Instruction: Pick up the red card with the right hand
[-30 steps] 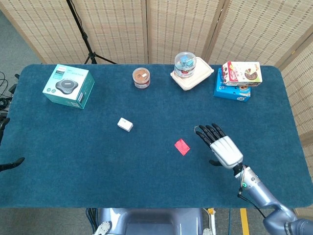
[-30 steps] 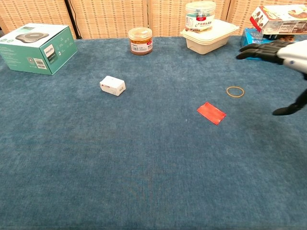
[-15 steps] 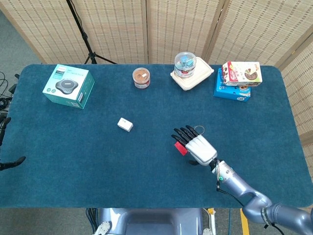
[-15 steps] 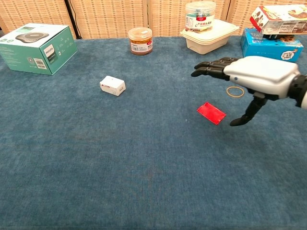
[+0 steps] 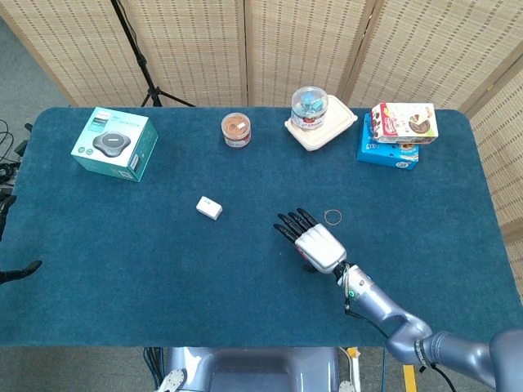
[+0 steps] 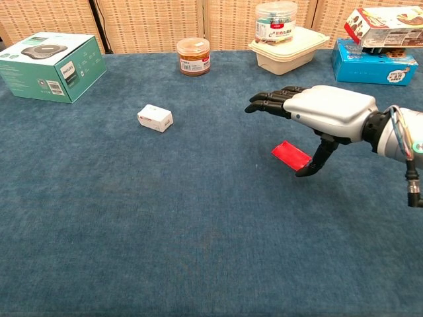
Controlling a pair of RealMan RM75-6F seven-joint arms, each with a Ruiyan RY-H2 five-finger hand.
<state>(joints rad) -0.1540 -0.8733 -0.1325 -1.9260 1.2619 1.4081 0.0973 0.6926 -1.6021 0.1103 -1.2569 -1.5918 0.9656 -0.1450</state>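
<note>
Right hand [image 6: 330,112] hovers w/ fingers spread, holding nothing, directly over the red card [image 6: 289,156]. Card lies flat on table mid-right, just below palm, thumb hanging at its right edge; long axis runs diagonally. Left hand partly visible at the left edge.

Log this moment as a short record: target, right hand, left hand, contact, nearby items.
target: red card, flat on the blue table
right hand: right hand above the card, fingers spread and extended, thumb pointing down beside the card's right end
left hand: partly in view at the left edge
contact: none clearly visible; card not lifted
nearby items: rubber band beyond the hand; small white box to the left
</note>
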